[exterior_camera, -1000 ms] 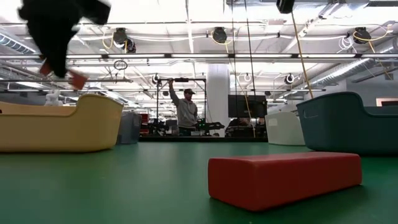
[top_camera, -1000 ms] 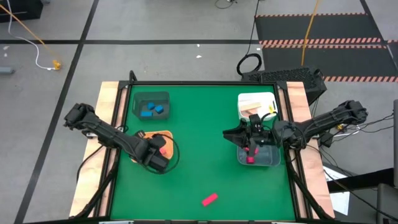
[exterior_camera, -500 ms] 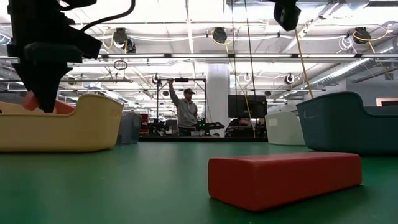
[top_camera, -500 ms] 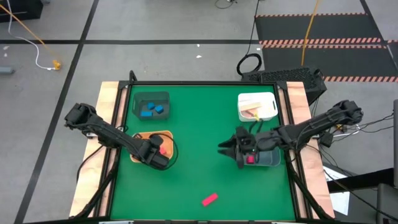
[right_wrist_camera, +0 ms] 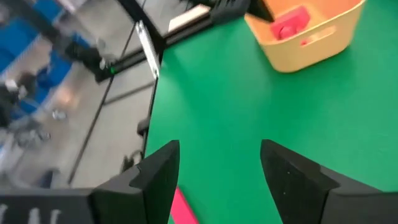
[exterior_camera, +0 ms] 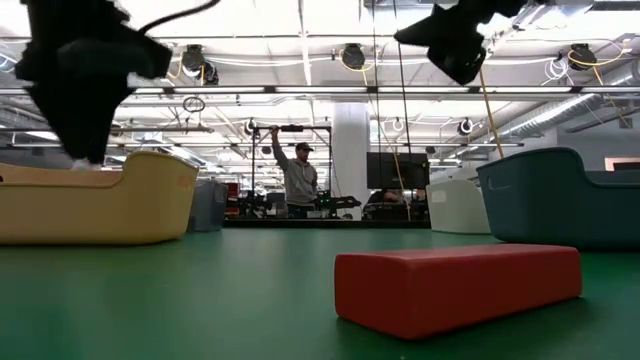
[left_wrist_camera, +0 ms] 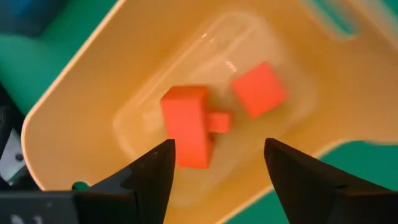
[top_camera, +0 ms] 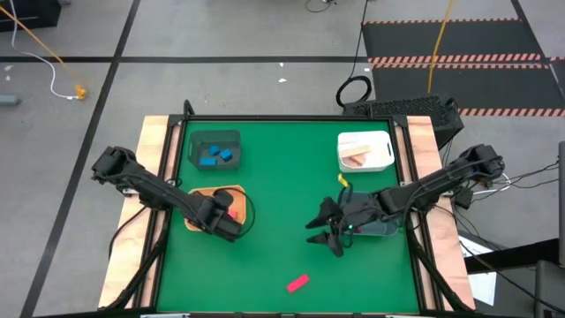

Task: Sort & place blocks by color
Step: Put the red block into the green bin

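Note:
My left gripper (top_camera: 227,221) hangs open over the orange bin (top_camera: 201,196). In the left wrist view its fingers frame red blocks (left_wrist_camera: 186,124) lying on the bin's floor (left_wrist_camera: 273,143), touching none of them. My right gripper (top_camera: 321,232) is open above the green table, left of the grey-blue bin (top_camera: 387,228). A red bar (top_camera: 297,283) lies flat on the table nearer the near edge; it peeks in between the right fingers (right_wrist_camera: 184,209) and fills the low view (exterior_camera: 455,285). Blue blocks (top_camera: 216,155) lie in the dark green bin and tan pieces (top_camera: 357,160) in the white bin.
The four bins stand toward the table's left and right sides: dark green (top_camera: 217,139) and white (top_camera: 365,138) far, orange and grey-blue nearer. Green table surface (top_camera: 282,185) stretches between them. A person (exterior_camera: 297,180) stands far off in the room beyond.
My left gripper carried a red block and dipped toward the orange bin; the block is gone from its fingers. My right gripper left its place above the grey-blue bin and swung toward the table's left and near edge, toward the red bar.

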